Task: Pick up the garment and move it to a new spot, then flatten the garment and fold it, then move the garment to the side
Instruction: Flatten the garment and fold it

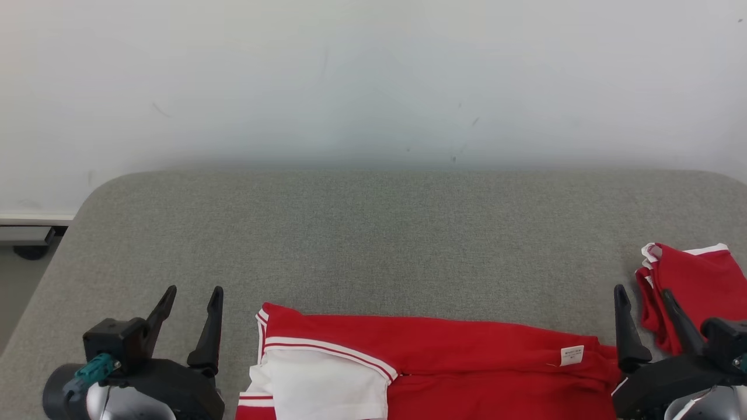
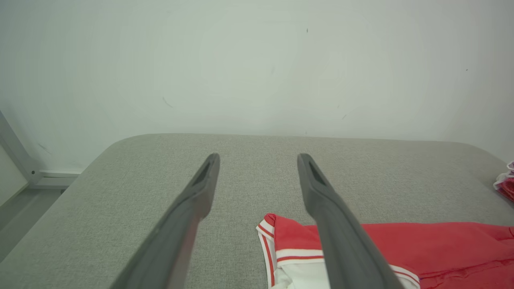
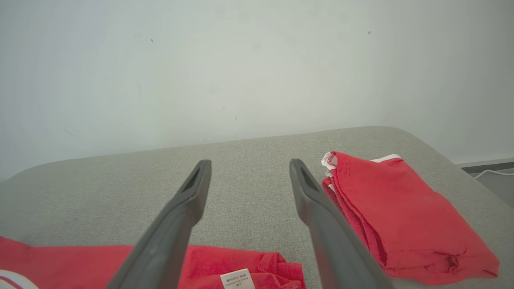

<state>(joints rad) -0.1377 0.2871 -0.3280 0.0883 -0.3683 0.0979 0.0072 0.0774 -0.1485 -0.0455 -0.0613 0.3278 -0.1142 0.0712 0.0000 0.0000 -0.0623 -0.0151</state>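
A red garment (image 1: 467, 356) with white sleeve and red-white trim lies spread along the near edge of the grey table (image 1: 373, 233), a white care label on its right part. It also appears as the garment (image 2: 433, 249) and the garment (image 3: 225, 265) in the wrist views. My left gripper (image 1: 195, 298) stands open just left of the garment, nothing between its fingers. My right gripper (image 1: 645, 298) stands open at the garment's right end, its fingers empty too.
A second red garment (image 1: 694, 286), folded into a pile with white trim, lies at the table's right edge, close behind my right gripper; it appears as the folded pile (image 3: 401, 212). A pale wall rises behind the table. The floor drops off at the left.
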